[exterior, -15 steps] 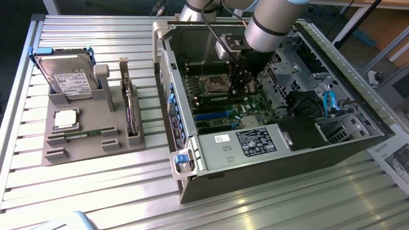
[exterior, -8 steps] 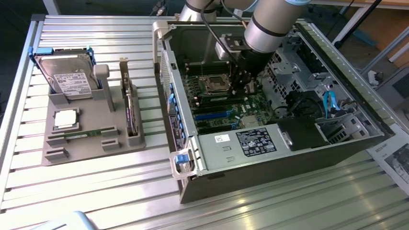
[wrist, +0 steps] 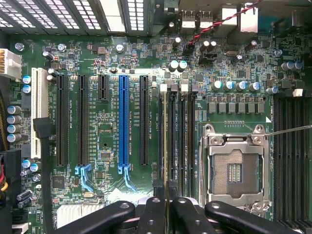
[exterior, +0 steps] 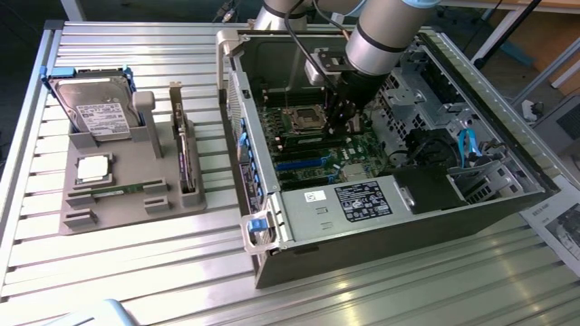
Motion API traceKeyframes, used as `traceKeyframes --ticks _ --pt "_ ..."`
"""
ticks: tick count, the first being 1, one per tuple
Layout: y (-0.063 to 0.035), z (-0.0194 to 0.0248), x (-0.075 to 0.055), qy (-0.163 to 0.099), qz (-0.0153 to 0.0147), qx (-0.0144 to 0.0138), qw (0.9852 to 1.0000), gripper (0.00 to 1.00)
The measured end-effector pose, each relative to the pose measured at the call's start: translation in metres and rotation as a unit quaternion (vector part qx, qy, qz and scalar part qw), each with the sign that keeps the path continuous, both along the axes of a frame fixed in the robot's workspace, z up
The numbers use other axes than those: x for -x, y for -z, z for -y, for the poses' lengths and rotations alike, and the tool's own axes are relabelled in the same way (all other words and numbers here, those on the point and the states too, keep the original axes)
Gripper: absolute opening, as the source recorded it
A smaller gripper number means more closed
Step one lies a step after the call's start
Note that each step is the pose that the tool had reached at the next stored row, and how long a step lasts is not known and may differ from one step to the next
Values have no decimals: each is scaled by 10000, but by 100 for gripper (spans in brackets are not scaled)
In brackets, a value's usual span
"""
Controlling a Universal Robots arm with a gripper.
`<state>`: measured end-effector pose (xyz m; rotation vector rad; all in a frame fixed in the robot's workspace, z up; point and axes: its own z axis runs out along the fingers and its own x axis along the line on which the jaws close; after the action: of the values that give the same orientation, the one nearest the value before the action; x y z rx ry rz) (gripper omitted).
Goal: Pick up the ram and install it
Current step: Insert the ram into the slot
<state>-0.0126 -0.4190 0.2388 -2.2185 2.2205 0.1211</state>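
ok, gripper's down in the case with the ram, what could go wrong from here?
1. The ram sits edge-on in the shut gripper, along one of several close-packed memory slots; if it is slightly off line, pressing could jam or flex it.
2. The open CPU socket lies right beside it; a sideways slip could hit its contacts.
3. Whether the slot's end latches are open cannot be told; shut ones would block seating.

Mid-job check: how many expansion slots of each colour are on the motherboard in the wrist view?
Black slots: 4 (3 long, 1 short)
Blue slot: 1
White slot: 1
Total: 6
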Motion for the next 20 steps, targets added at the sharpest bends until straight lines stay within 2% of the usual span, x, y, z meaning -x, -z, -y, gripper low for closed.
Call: traceKeyframes --ticks 20 --pt "34 -4 5 0 0 1 10000 12"
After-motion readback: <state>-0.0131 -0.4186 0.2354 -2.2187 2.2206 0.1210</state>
